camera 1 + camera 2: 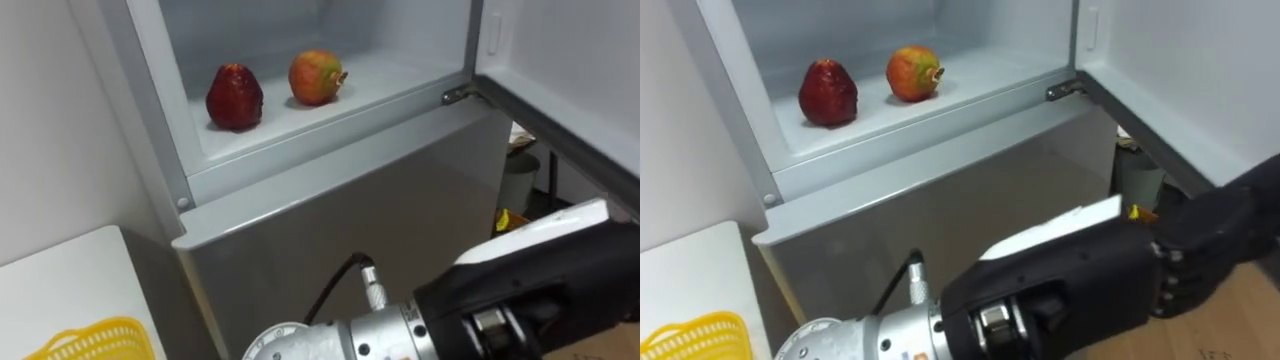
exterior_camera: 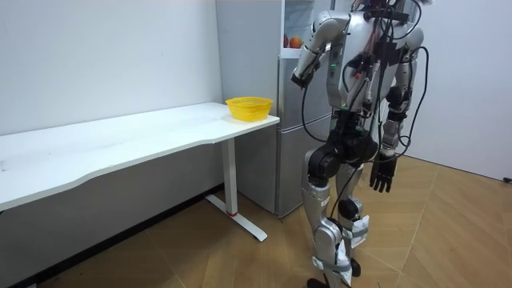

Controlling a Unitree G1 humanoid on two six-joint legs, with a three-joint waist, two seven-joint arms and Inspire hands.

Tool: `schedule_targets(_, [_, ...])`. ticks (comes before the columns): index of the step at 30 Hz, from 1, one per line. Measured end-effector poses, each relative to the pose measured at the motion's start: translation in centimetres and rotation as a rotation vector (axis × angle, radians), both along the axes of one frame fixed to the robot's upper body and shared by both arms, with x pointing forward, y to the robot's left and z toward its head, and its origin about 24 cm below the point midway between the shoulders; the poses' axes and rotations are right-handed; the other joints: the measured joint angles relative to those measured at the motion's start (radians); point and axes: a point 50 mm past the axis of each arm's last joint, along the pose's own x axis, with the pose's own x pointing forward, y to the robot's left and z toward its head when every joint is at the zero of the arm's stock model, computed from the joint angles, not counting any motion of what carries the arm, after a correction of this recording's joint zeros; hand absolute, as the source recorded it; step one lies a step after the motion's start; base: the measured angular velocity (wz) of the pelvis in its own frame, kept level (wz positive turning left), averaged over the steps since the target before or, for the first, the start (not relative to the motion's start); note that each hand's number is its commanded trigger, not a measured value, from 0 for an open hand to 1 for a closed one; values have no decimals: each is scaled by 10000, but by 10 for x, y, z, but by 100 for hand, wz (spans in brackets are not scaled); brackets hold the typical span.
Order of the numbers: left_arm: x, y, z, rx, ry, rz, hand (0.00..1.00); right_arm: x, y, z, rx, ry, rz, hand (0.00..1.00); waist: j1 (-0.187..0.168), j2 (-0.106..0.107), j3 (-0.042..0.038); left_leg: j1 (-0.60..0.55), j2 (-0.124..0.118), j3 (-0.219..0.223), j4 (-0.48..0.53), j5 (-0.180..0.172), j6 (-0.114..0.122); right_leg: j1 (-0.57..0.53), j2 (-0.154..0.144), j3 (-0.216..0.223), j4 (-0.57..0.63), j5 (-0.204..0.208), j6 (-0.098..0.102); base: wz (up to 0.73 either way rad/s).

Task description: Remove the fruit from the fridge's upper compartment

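- Clearly, left eye view: dark red fruit [image 1: 235, 97] and pomegranate [image 1: 316, 77] stood apart on the upper fridge shelf [image 1: 395, 72], untouched.
- Room view: right hand [image 2: 382, 172] hung slack, empty.
- Right eye view: left hand [image 1: 1070, 272] was below the shelf, loose, empty. Fruit judged light, firm, bruisable; cup its middle.

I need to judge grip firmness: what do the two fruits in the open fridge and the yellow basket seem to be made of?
The dark red glossy fruit: smooth, shiny skin, real or plastic imitation, cannot tell. The red-and-yellow round fruit: duller mottled skin with a stem, likewise open. The yellow latticed basket: probably moulded plastic, judging by its even colour and open grid wall.
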Motion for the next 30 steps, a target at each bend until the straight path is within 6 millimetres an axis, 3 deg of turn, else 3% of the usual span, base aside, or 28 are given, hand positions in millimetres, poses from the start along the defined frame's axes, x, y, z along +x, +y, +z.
schedule_targets(4, [1, 1, 0, 3, -5, 53, 0, 1, 0, 0, 7, -46, -81, 0, 115, -4, 4, 29, -23, 7, -2, 0, 0, -22, 15, 3, 9, 0, -1, 0])
schedule_targets(10, [8, 14, -3, 532, -627, 1143, 0, -3, -1, 0, -31, 48, -163, 0, 726, -22, 23, 81, -43, -41, -6, 1, -1, 63, 32, 24, 14, 6, -10, -1])
schedule_targets(16, [23, 76, 5, -68, -920, 3821, 0, -11, -6, 0, -97, -27, -989, 0, 1608, -109, 77, 58, -17, -353, 8, 2, -3, 73, 35, -101, 11, 24, -44, 9])
schedule_targets(18, [24, 102, 14, -489, -1290, 5295, 0, -14, -7, 1, -175, 9, -979, 0, 2105, -199, 126, -19, -17, -399, 8, 8, -11, 42, 40, -301, 8, 13, -61, 17])
schedule_targets(22, [19, 131, 19, -1210, -1524, 6935, 0, -27, -5, -1, -321, 327, -704, 0, 2620, -296, 35, -105, -22, -890, 21, 9, -12, 113, 12, -656, -11, -11, -71, 30])
schedule_targets(24, [19, 149, 18, -1467, -1547, 8168, 0, -30, 0, -2, -319, 247, -526, 0, 3081, -422, -17, -91, 11, -978, 20, 9, -12, 148, 23, -758, 0, -10, -72, 12])
schedule_targets(26, [18, 164, 16, -1817, -1469, 9223, 0, -29, 0, -2, -415, 1, -515, 0, 3244, -451, -64, -81, 17, -1132, 22, 8, -12, 226, 16, -855, -5, -10, -72, 19])
schedule_targets(30, [13, 196, 22, -2820, -1733, 11358, 0, -29, 1, -2, -833, -291, -547, 0, 3716, -448, -98, 176, 26, -1243, 11, 8, -12, 543, -11, -1165, -27, -10, -72, 14])
